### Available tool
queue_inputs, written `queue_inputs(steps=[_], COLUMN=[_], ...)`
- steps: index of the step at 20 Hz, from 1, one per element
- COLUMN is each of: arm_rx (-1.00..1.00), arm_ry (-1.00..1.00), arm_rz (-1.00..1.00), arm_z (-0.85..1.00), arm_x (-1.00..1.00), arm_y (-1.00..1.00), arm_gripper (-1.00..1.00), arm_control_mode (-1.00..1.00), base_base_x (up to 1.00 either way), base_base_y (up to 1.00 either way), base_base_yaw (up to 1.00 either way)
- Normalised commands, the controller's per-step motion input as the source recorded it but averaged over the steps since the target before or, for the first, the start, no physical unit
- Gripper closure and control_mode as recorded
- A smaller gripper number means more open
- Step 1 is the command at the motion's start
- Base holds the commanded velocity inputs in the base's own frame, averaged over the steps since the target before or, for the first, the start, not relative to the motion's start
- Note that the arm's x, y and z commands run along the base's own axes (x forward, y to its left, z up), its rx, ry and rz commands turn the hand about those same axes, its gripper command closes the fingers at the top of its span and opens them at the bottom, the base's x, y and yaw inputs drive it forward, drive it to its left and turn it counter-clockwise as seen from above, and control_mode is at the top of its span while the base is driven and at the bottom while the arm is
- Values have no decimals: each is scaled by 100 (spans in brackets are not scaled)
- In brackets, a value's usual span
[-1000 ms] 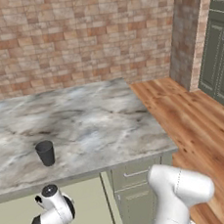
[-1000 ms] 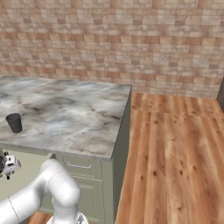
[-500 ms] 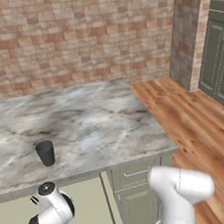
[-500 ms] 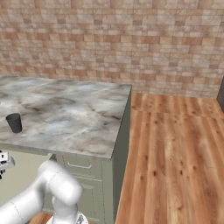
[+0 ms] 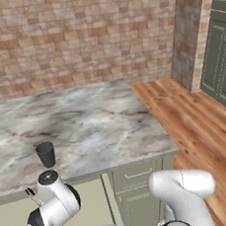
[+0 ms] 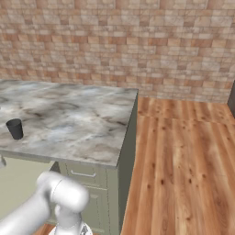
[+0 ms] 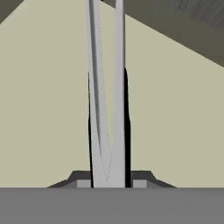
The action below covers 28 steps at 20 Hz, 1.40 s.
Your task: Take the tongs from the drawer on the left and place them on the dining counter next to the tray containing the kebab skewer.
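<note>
**Claw clenched on the tongs from the drawer; lift under way**

Claw (image 7: 108, 183): the two dark tips stand close on either side of the tongs (image 7: 107, 109), pressed to their silver arms, so the tool is judged gripped. The tongs run straight away from the claw and are held above the pale floor of the drawer (image 7: 39, 109), their two arms narrowing together at the held end.

Step in hand, as judged: raising the tongs clear of the drawer. Recommended practice: lift straight up, level, until the far end is above the drawer wall, and only then swing toward the dining counter. The grip sits at one end of a long, slim tool, so the free end may droop or pivot; move slowly and avoid sudden turns.

Outward: in the left base view the arm bends low beneath the marbled counter (image 5: 86, 123), which carries a small dark cup (image 5: 45, 154) near its front edge.

Hidden or unclear: the far end of the tongs is cut off at the top of the hand view. The drawer front and handle cannot be made out. The depth of the grip cannot be confirmed.
</note>
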Motion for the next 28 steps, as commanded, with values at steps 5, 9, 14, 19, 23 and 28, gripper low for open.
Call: queue_inputs(steps=[5,9,14,19,23,28], arm_rx=[7,1,2,6,6,2], arm_ry=[-17,-21,-20,-9,0,0], arm_rz=[6,4,0,0,0,-7], arm_z=[100,100,100,100,94,37], arm_x=[0,4,12,19,33,37], arm_y=[-73,-91,-100,-100,-100,-63], arm_gripper=[100,100,100,100,100,100], arm_control_mode=[-100,-100,-100,-100,-100,-100], base_base_x=[0,0,0,0,0,0], base_base_y=[0,0,0,0,0,0], base_base_yaw=[0,0,0,0,0,0])
